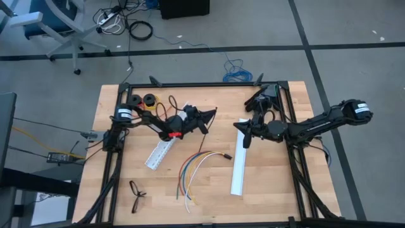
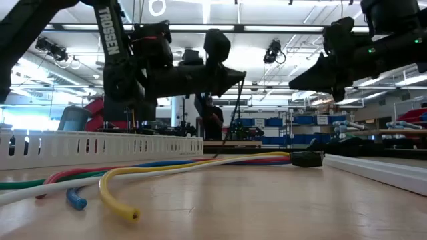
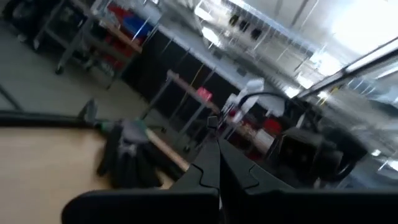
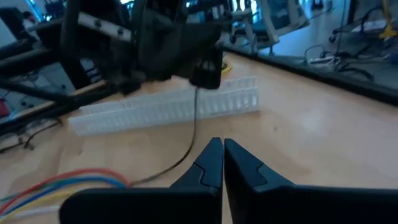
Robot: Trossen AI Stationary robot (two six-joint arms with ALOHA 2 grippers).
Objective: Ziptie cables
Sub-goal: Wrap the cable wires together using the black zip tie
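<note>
Cables (image 2: 120, 190) foremost, far ends behind black connector (image 2: 305, 159).

Robotics lab: shelving racks (image 2: 280, 123), workbenches (ceiling strip lights (image 2: 200, 28)), floor cables (image 1: 140, 28)

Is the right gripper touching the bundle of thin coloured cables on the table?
Apart. The high view shows the shut right gripper over the end of the smooth white strip, with bare wood between it and the cables.

A white slotted rail and a smooth white strip lie on the table (image 1: 272, 196) — eyeglasses (image 1: 136, 194) near its front-left corner.
</note>
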